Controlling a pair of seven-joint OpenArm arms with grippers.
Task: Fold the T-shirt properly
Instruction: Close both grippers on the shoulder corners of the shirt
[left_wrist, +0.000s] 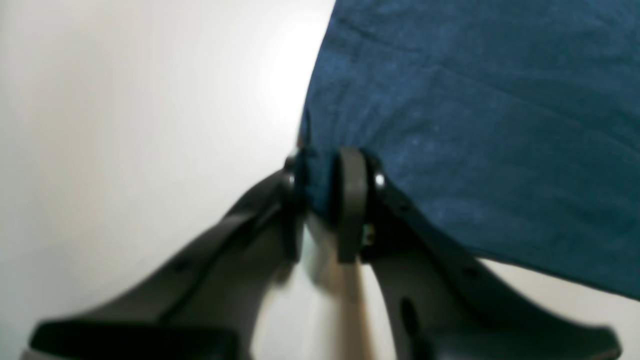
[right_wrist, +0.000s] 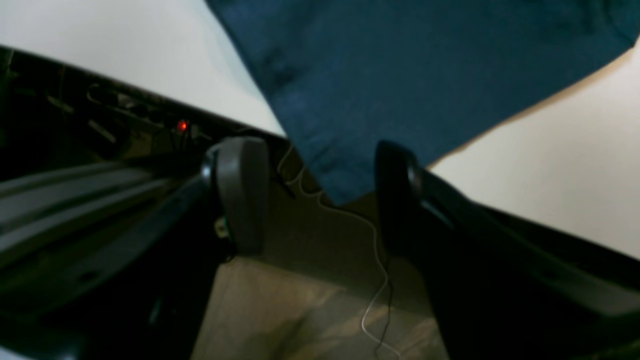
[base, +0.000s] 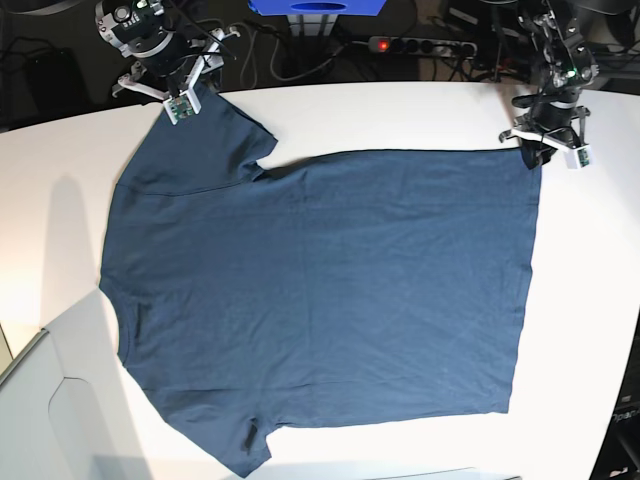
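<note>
The T-shirt (base: 320, 300) looks light, limp and thin — it should drape and slide on the smooth white desk (base: 400, 115) rather than hold any shape, so I judge it best taken by pinching corners and hems, where the doubled seam gives the fingers something to bite, and lifted at two points at once so it does not bunch. It lies spread flat and nearly smooth over most of the desk, hem toward 3 o'clock in the base view, collar toward 9 o'clock, one sleeve pointing to 11 o'clock and the other to 7 o'clock. The left gripper (left_wrist: 322, 187) sits at the hem corner near 1 o'clock of the desk, its fingers drawn together on a tuck of blue cloth at that corner; the wrist view is blurred, so how firm the pinch is I cannot tell. The right gripper (right_wrist: 320, 192) is at the far sleeve near 11 o'clock, fingers apart, with the sleeve's tip hanging past the desk edge between them and untouched. The cloth is plain dark navy, short-sleeved, with faint creases across the body and no print showing — the collar side is hard to make out from here.
</note>
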